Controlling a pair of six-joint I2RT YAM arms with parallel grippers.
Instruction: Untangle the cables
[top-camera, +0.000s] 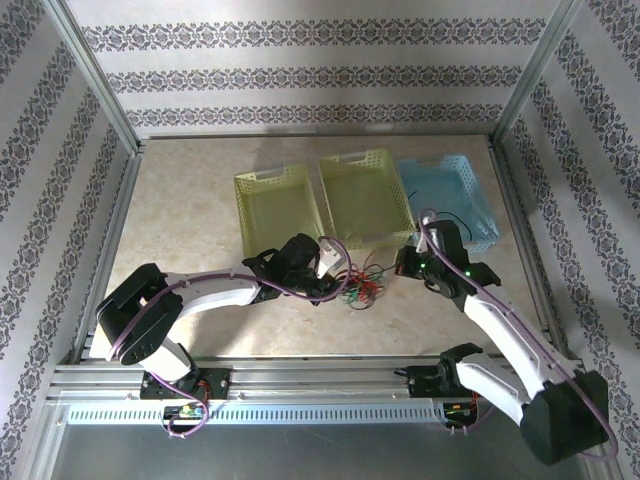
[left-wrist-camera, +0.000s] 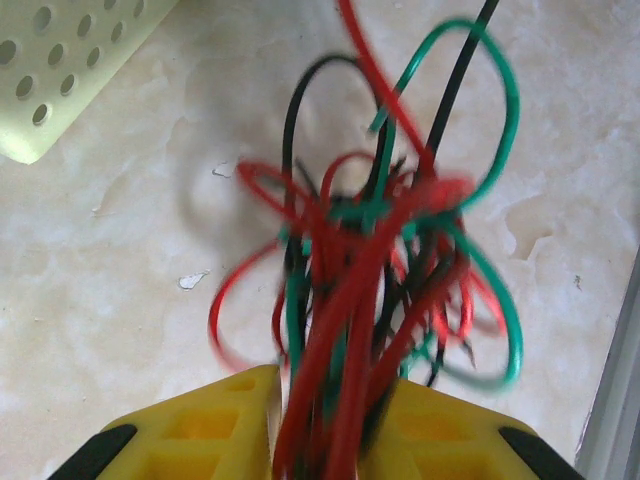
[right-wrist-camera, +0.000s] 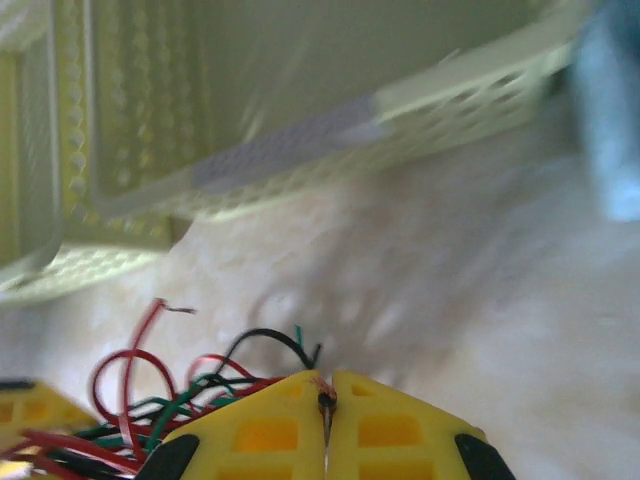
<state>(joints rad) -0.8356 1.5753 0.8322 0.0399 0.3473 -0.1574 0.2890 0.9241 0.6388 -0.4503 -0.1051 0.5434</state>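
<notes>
The cables (top-camera: 362, 284) are a tangled bunch of thin red, green and black wires on the table in front of the baskets. My left gripper (top-camera: 334, 268) is shut on the bunch; in the left wrist view the wires (left-wrist-camera: 380, 250) rise from between its yellow fingers (left-wrist-camera: 210, 420) and fan out in loops. My right gripper (top-camera: 402, 264) is just right of the tangle. Its jaws are closed, pinching the end of one black cable (right-wrist-camera: 325, 402), and the rest of the tangle (right-wrist-camera: 170, 395) lies to its left.
Two yellow-green baskets (top-camera: 262, 182) (top-camera: 345, 160) and a blue basket (top-camera: 480, 195) stand in a row behind the tangle. A thin black wire (top-camera: 452, 217) seems to lie in the blue one. Metal frame rails border the table on all sides.
</notes>
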